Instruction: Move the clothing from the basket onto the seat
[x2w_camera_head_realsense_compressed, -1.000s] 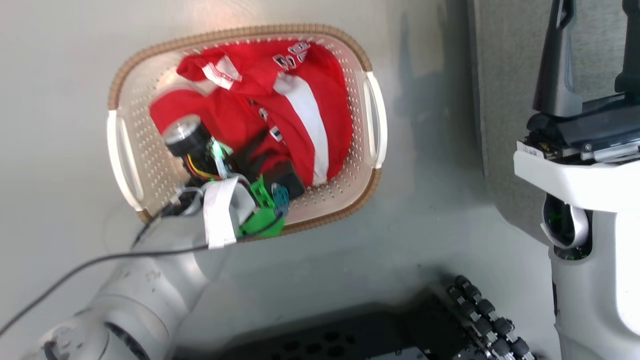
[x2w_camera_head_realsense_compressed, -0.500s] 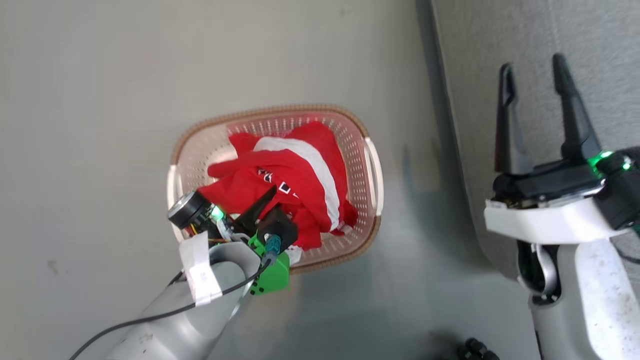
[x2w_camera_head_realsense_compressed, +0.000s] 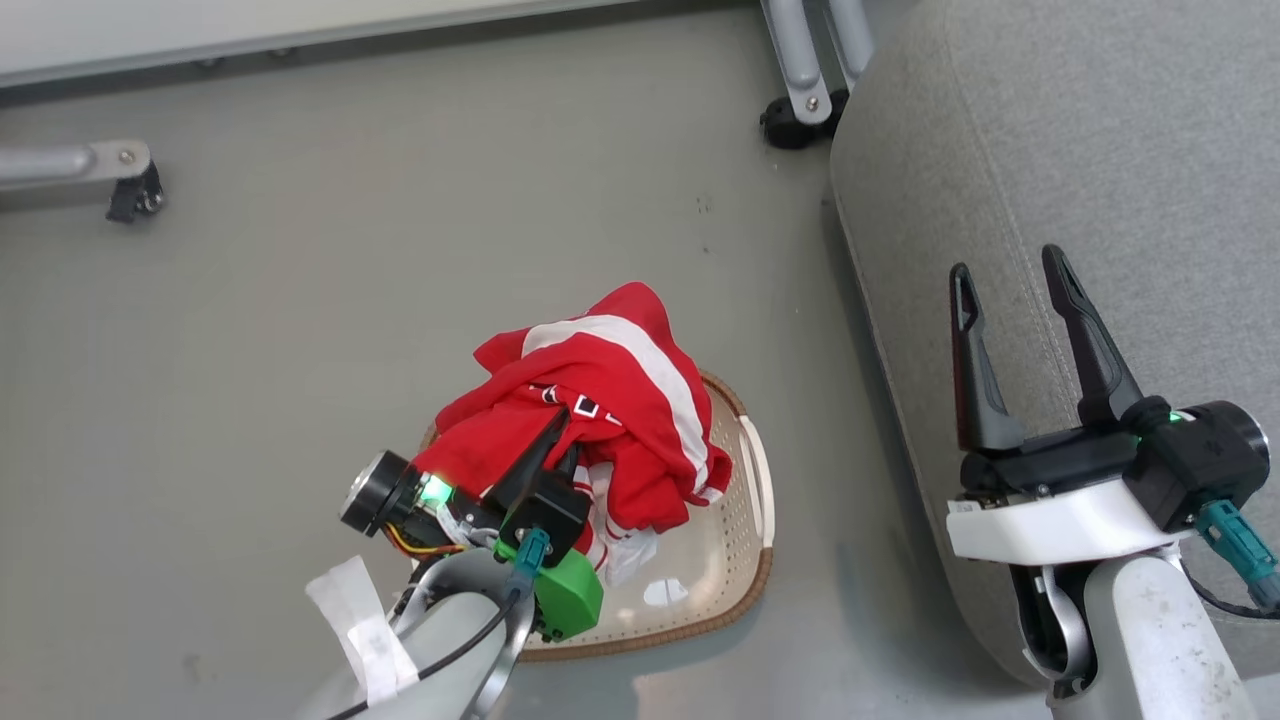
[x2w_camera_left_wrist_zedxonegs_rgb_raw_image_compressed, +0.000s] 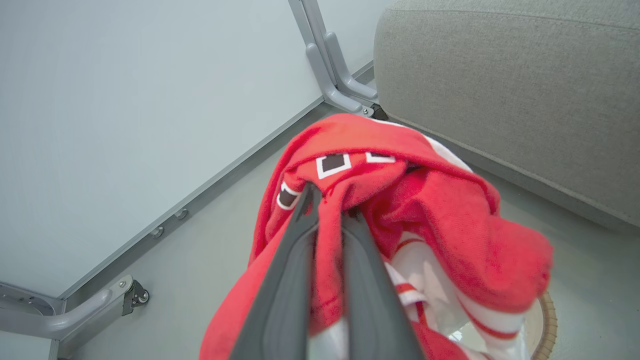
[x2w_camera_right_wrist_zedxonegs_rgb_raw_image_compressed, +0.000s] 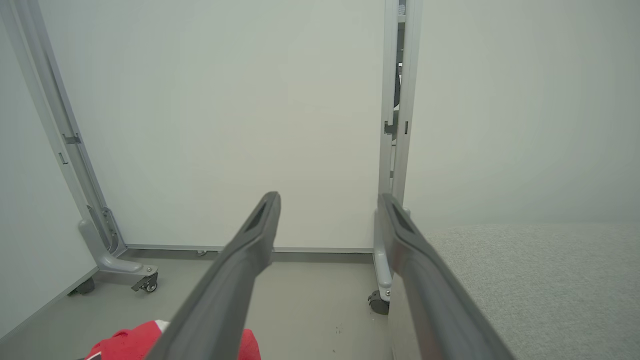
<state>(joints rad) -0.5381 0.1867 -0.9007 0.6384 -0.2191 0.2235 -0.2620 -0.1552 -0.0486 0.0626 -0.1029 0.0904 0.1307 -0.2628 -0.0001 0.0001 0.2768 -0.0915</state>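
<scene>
The clothing (x2w_camera_head_realsense_compressed: 610, 400), a red jersey with white stripes, hangs bunched above the basket (x2w_camera_head_realsense_compressed: 745, 570), most of it over the rim. My left gripper (x2w_camera_head_realsense_compressed: 560, 425) is shut on a fold of it; in the left wrist view the gripper (x2w_camera_left_wrist_zedxonegs_rgb_raw_image_compressed: 330, 205) pinches the clothing (x2w_camera_left_wrist_zedxonegs_rgb_raw_image_compressed: 440, 215) between its two fingers, and the basket rim (x2w_camera_left_wrist_zedxonegs_rgb_raw_image_compressed: 547, 325) shows below. The light-grey seat (x2w_camera_head_realsense_compressed: 1100, 150) lies to the right of the basket. My right gripper (x2w_camera_head_realsense_compressed: 1005, 265) stands open over the seat's near edge, holding nothing. In the right wrist view the gripper (x2w_camera_right_wrist_zedxonegs_rgb_raw_image_compressed: 329, 197) is also open, beside the seat (x2w_camera_right_wrist_zedxonegs_rgb_raw_image_compressed: 525, 280).
The basket stands on a grey floor (x2w_camera_head_realsense_compressed: 300, 350). White partition panels on grey metal feet with casters (x2w_camera_head_realsense_compressed: 130, 190) (x2w_camera_head_realsense_compressed: 800, 110) stand at the far side. One foot sits close to the seat's far corner.
The head camera has pulled back and up. My left gripper has risen with the clothing, lifting it from inside the basket to above its rim. The right gripper stays open.
</scene>
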